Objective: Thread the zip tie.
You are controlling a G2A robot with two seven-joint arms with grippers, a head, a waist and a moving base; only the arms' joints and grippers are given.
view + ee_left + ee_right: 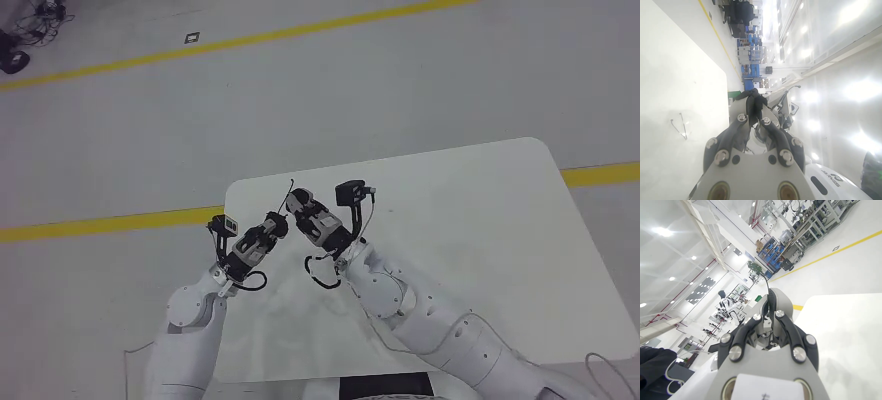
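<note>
Right end effector point(770, 296) grips zip tie point(767, 282) over table point(844, 332), pale floor point(829, 272).

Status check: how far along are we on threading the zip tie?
Done: the right gripper is shut on the zip tie, held above the table, tail sticking out past its fingertips. In hand: the left gripper, shut, sits close to it, tips nearly meeting. To do: no closed loop shows, so threading looks undone. Spare ties lie on the table.
</note>
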